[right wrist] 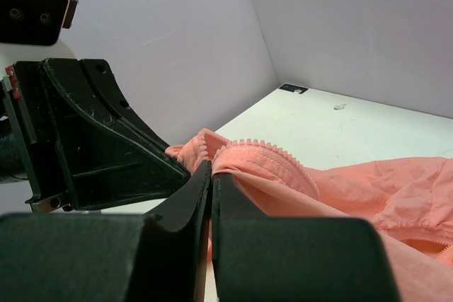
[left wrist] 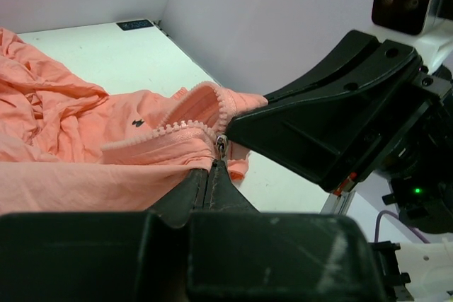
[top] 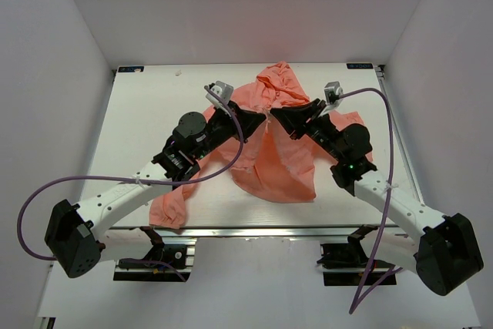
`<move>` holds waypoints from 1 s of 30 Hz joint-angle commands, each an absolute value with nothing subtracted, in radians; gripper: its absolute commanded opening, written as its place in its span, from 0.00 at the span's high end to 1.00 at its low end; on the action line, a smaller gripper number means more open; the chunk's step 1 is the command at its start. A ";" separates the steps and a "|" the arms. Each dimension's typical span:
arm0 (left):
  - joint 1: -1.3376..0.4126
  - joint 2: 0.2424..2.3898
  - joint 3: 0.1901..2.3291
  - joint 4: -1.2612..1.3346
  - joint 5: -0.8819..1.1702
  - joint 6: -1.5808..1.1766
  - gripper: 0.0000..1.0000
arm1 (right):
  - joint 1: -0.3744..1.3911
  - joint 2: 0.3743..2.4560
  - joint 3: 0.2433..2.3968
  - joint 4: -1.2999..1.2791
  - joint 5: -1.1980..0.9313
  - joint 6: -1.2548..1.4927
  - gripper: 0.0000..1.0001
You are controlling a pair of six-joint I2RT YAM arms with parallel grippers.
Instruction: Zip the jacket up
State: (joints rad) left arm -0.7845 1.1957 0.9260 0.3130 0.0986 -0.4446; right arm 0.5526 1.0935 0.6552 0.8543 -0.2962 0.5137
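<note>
Left wrist view: left fingers (left wrist: 202, 192) and right fingers (right wrist: 185, 206) each pinch the salmon-pink hooded fabric jacket (left wrist: 71, 139) (zipper teeth parted at the collar) on the white bench (left wrist: 106, 54).

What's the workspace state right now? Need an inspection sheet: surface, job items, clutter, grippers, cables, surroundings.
Surface: white table, no spills seen.
Job's things: salmon jacket crumpled mid-table, hood toward the far edge; zipper teeth apart at the collar.
Clutter: one small white speck near the far edge.
Grippers: left gripper and right gripper both shut, tips meeting at the zipper, pinching jacket fabric.
Cables: purple cables, one looping from each arm, hanging past the near edge.
Surroundings: white walls on three sides; small black panels at the table's far corners, metal rail along the near edge.
</note>
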 commanded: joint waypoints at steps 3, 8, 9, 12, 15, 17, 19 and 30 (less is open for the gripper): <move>-0.788 1.152 0.948 0.265 0.167 -0.410 1.00 | 0.545 1.077 0.718 0.838 -0.388 0.480 1.00; -0.788 1.150 0.951 0.236 0.175 -0.384 1.00 | 0.537 1.074 0.747 0.755 -0.442 0.457 1.00; -0.788 1.150 0.950 0.238 0.179 -0.371 1.00 | 0.531 1.074 0.755 0.738 -0.457 0.454 1.00; -0.788 1.146 0.951 0.221 0.181 -0.354 1.00 | 0.516 1.075 0.768 0.707 -0.482 0.451 1.00; -0.788 1.138 0.953 0.199 0.175 -0.339 1.00 | 0.494 1.084 0.788 0.675 -0.517 0.445 1.00; -0.788 1.135 0.953 0.192 0.182 -0.337 1.00 | 0.486 1.094 0.801 0.660 -0.544 0.445 1.00; -0.787 1.137 0.954 0.183 0.205 -0.324 1.00 | 0.474 1.110 0.816 0.644 -0.598 0.449 1.00; -0.788 1.154 0.965 0.123 0.287 -0.281 1.00 | 0.445 1.114 0.831 0.634 -0.672 0.454 1.00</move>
